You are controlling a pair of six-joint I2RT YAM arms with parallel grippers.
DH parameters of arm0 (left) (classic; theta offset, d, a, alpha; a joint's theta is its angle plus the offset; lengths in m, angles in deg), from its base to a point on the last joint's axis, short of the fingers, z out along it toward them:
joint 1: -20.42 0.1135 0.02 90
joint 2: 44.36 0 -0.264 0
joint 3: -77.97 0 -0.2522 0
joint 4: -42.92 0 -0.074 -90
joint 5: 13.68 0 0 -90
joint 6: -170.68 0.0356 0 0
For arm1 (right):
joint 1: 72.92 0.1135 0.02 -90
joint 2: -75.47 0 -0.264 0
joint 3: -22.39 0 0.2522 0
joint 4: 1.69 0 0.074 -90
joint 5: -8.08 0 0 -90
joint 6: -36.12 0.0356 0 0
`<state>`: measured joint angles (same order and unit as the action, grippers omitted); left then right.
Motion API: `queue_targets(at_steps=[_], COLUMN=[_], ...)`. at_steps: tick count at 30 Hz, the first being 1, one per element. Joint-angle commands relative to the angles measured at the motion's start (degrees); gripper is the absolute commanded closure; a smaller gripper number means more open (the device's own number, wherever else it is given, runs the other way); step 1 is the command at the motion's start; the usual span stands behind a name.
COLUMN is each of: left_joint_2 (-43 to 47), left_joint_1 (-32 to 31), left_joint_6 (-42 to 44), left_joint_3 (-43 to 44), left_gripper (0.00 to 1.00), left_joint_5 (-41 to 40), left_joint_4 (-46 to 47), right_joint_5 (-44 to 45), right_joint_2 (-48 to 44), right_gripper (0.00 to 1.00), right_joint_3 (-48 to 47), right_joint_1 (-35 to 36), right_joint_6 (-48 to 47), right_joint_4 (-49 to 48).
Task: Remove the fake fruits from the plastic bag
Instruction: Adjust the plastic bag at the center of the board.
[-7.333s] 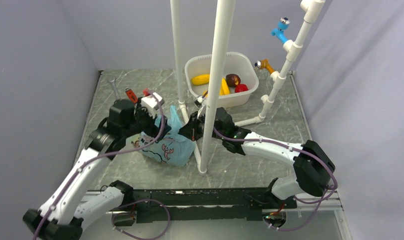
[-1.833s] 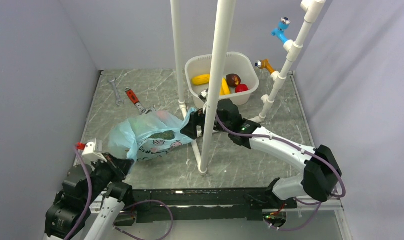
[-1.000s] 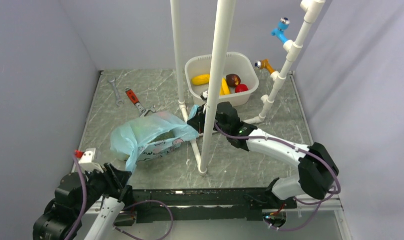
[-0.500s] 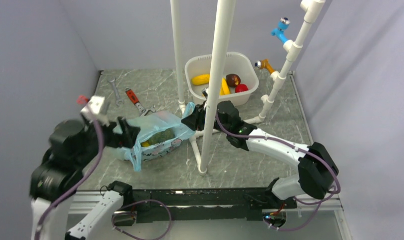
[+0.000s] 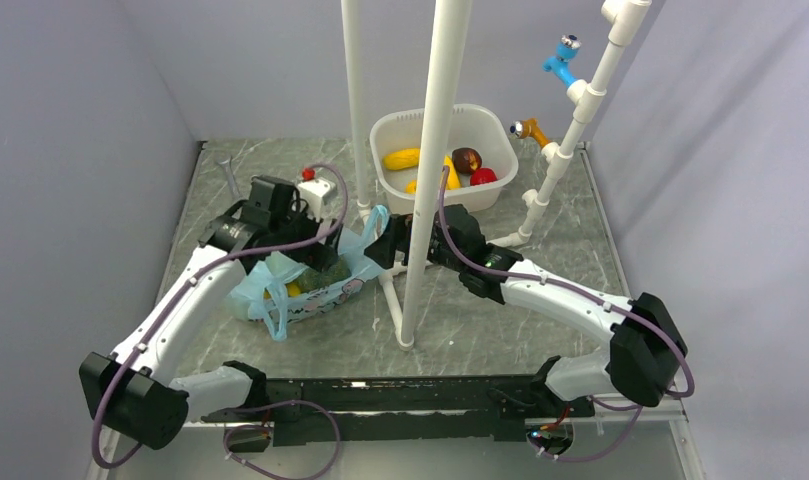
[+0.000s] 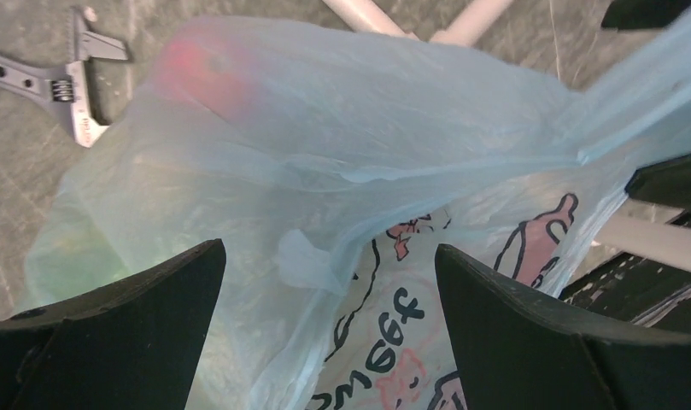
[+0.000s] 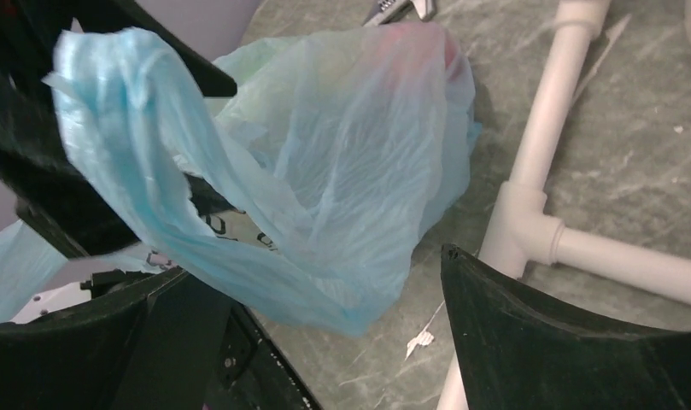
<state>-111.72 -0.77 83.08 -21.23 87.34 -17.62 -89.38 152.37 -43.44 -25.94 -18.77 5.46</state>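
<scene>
The plastic bag is lying left of and nearer than the white tub, fake fruits showing through it; the left gripper is hovering above it, jaws wide apart; the right gripper is gaping at its tub-side end.

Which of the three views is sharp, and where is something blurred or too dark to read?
Top external view: sharp, evenly lit, soft shadows only. Left wrist view: the plastic bag is sharp, a red fruit only a haze through it, the left fingers featureless black. Right wrist view: the bag's near handle is slightly soft, the right fingers black.
</scene>
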Motion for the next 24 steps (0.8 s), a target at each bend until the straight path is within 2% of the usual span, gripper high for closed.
queue_targets(at_steps=[1,4,6,10,14,17,19,21,24], left_joint_2=[4.15,5.7,5.83,5.59,3.96,2.61,2.24,2.66,4.62], left_joint_1=[-1.92,-1.92,-1.92,-1.98,-2.01,-2.01,-2.01,-2.01,-2.03], left_joint_6=[3.15,3.82,3.27,2.68,2.05,1.77,1.91,1.91,1.89], left_joint_3=[-5.58,-10.23,-11.18,-12.3,-11.56,-10.71,-10.2,-10.14,-10.87], left_gripper=[0.01,0.01,0.01,0.06,0.24,0.46,0.57,0.65,0.72], left_joint_5=[-2.69,-5.54,-6.94,-4.82,-7.55,-7.41,-7.1,-6.75,-5.42], left_joint_4=[8.92,14.29,14.6,15.89,14.9,13.69,13.1,13.16,14.5], right_joint_5=[3.52,3.99,3.87,4.49,4.31,4.68,5.74,6.2,5.81], right_joint_2=[-2.21,-2.03,-1.76,0.22,1.27,0.72,0.85,1.88,3.88], right_gripper=[0.1,0.09,0.09,0.11,0.17,0.19,0.2,0.2,0.21], right_joint_3=[-1.72,-0.68,-0.26,-1.31,-0.15,2.76,3.2,2.65,1.4], right_joint_1=[1.47,2.45,3.05,3.94,4.67,5.74,6.24,6.37,6.37], right_joint_6=[8.37,13.01,14.86,17.92,20.24,21.75,21.76,21.32,20.43], right_joint_4=[5.71,6.35,5.51,4.89,1.88,-1.87,-2.47,-2.01,-2.21])
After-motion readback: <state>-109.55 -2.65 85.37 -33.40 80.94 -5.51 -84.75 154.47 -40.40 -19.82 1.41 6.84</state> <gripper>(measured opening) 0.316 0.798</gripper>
